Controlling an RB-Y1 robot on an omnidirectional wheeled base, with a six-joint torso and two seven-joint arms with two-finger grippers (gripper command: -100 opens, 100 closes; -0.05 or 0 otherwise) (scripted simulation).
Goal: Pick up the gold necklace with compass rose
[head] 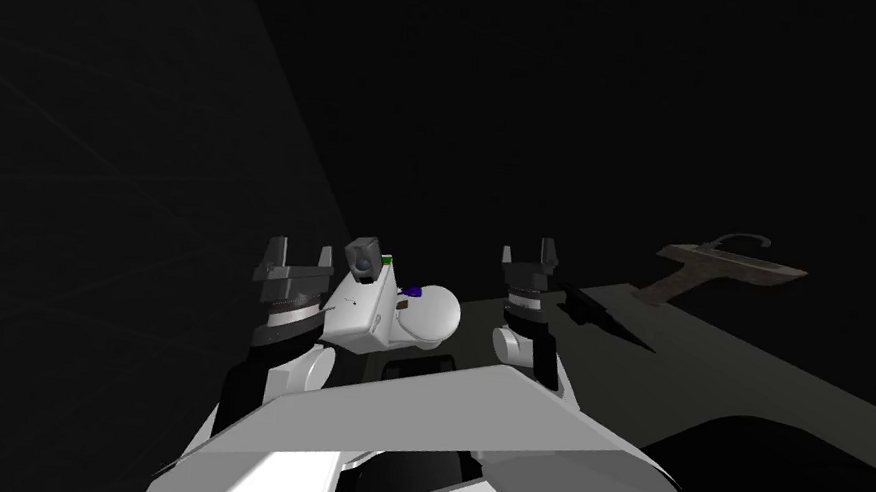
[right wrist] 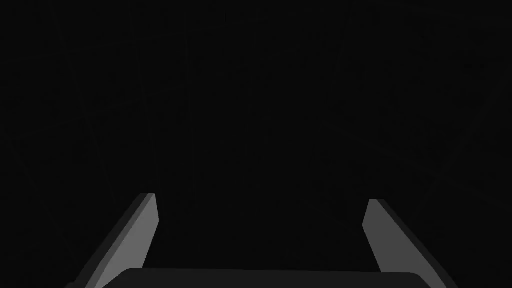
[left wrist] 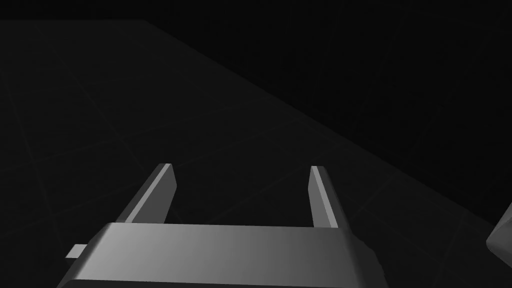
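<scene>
Dim scene. Left gripper [head: 299,257] and right gripper [head: 531,257] are both raised with jaws apart and nothing between them. A grey surface [head: 716,365] runs off at 3 o'clock of the right gripper. On it, at 2 o'clock and well apart, lies a brownish T-shaped piece [head: 715,267] with a thin curved loop [head: 743,237]. Cannot tell whether that is the necklace. Nothing stands between.

Very dim render, mostly near-black. In the head view, light reaches one grey surface [head: 735,377], with a hard-edged black shadow [head: 609,323] on it. The left gripper [left wrist: 242,167] catches soft grey light; the right gripper [right wrist: 262,197] looks dimmer.
</scene>
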